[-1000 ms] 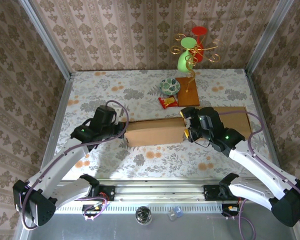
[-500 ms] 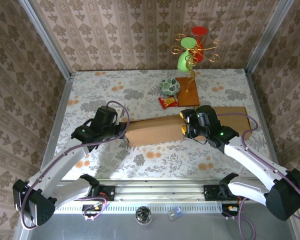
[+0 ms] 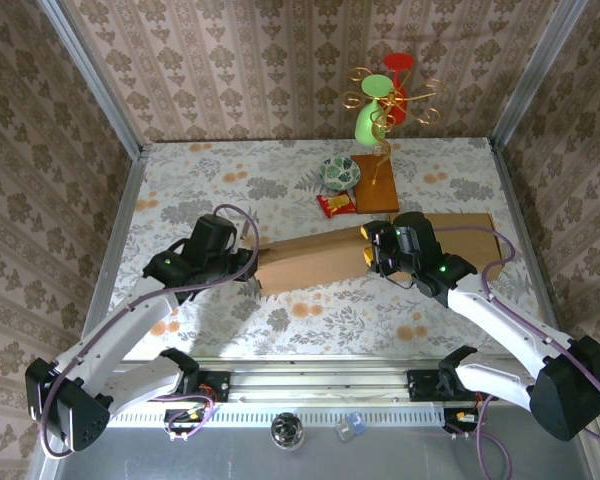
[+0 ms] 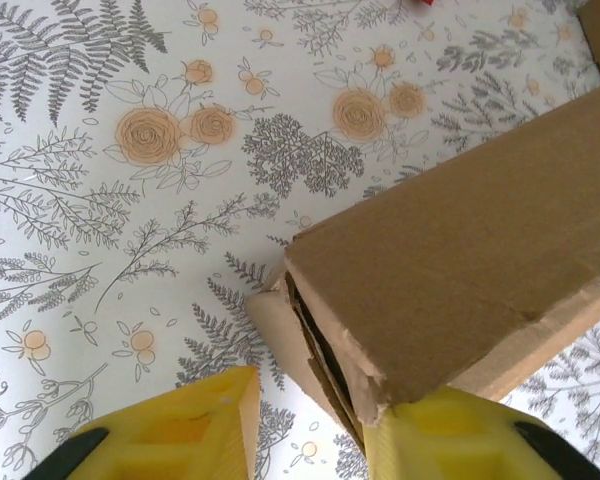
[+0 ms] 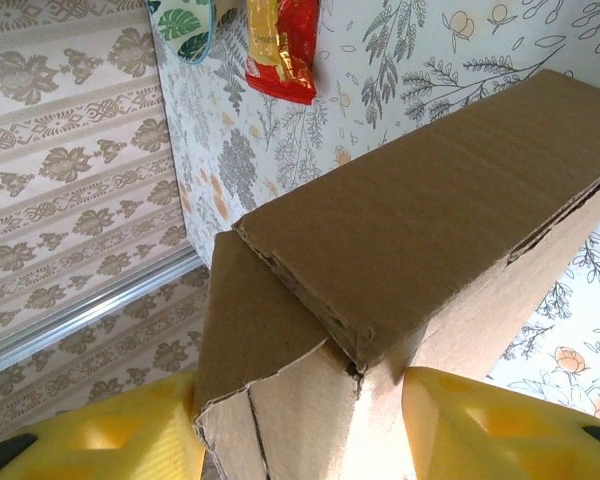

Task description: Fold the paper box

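Note:
The paper box (image 3: 310,258) is a long brown carton lying slanted across the middle of the table. My left gripper (image 3: 248,265) is at its left end, open. In the left wrist view the box end (image 4: 430,290) with its loose flaps sits between the yellow fingers (image 4: 180,430); the right one touches a corner and the left one stands apart. My right gripper (image 3: 372,252) is closing on the box's right end. In the right wrist view the yellow pads (image 5: 500,420) stand on either side of the box end (image 5: 310,400), one by a folded flap.
A flat cardboard sheet (image 3: 475,240) lies behind the right arm. A patterned bowl (image 3: 338,172), a red snack packet (image 3: 336,205) and a wooden board (image 3: 375,182) sit at the back. A gold stand with green and red cups (image 3: 380,105) rises behind them.
My left gripper has opened at the box's left end. My right gripper is closing on the right end, and the box now lies more slanted.

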